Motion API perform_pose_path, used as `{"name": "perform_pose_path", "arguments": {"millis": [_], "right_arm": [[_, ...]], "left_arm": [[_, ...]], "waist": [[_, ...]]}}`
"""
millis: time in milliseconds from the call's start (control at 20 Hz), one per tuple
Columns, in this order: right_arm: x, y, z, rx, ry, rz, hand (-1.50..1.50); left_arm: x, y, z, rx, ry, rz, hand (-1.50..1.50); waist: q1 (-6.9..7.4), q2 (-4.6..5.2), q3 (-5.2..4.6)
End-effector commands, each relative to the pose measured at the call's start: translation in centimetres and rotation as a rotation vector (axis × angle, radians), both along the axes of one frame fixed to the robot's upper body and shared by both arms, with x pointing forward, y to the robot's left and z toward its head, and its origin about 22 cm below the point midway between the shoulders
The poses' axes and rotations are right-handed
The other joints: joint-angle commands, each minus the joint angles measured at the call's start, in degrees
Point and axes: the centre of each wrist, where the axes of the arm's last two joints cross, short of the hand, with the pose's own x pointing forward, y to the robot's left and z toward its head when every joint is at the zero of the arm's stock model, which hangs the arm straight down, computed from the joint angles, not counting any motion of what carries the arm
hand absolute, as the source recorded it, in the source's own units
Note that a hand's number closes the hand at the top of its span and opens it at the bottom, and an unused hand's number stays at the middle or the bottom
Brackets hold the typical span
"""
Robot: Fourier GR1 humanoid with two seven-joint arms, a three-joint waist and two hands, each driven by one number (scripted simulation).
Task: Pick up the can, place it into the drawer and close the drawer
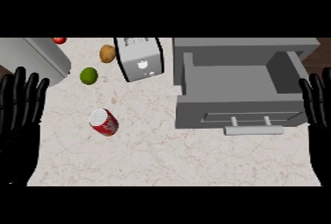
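Opening step, nothing grasped. Left robot hand (19,105) rests open, fingers up, well left of the can (103,122), holding nothing. The can stands on the desk (168,157), left of the open drawer (239,83). Right robot hand (317,105), beyond the drawer, likewise open and empty. Next: reach for and grasp the can.

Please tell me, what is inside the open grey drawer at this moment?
Inside the drawer only its bare grey floor shows; no object lies there. The red can stands outside, on the counter to its left. The front wall hides a narrow strip of the floor just behind it.
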Motion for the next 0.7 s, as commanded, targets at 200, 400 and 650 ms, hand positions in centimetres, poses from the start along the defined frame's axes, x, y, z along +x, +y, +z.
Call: {"name": "perform_pose_path", "arguments": {"millis": [200, 400, 650], "right_arm": [[0.5, 1.0, -0.2, 0.025, 0.025, 0.084, -1.5], [-0.2, -1.0, -3.3, 0.088, 0.283, -0.122, -1.5], [-2.3, -3.4, -2.7, 0.089, 0.318, -0.167, -1.5]], "left_arm": [[2.2, -1.2, 0.0, 0.035, -0.006, -0.706, -1.5], [3.2, 3.7, -2.1, 0.23, 0.302, -0.766, -1.5], [5.3, 11.6, 0.4, 0.225, 0.313, -0.85, -1.5]], "waist": [[-1.25, 1.74, -0.08], [-1.69, 2.09, 0.06], [-0.33, 1.26, 0.23]]}}
